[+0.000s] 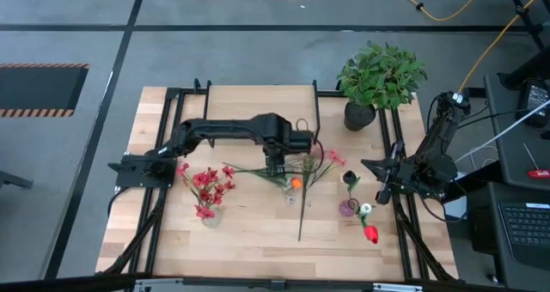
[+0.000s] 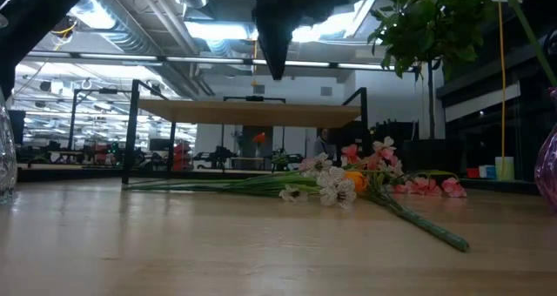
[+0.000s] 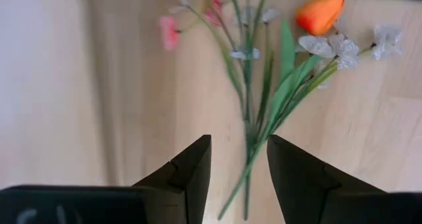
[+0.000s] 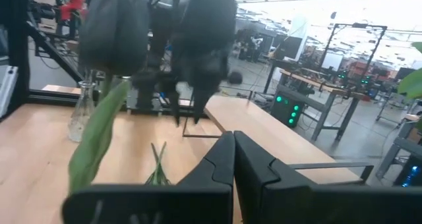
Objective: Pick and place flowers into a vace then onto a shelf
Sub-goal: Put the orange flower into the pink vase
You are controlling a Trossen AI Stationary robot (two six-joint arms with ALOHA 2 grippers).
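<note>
The flowers (image 1: 296, 179) are seen lying loose at the middle of the desk (image 1: 249, 232), most stems fanned toward nine o'clock. Directly above them the left gripper (image 3: 239, 159) is poised, fingers parted and empty. Toward three o'clock, at the desk's edge, the right gripper (image 4: 233, 159) is parked with fingers pressed together.

We've got the left arm stretched across mid-table, left gripper (image 3: 239, 165) pointing down, fingers apart with nothing between them. Right arm's folded at the table's right edge, right gripper (image 4: 233, 159) closed and empty.
</note>
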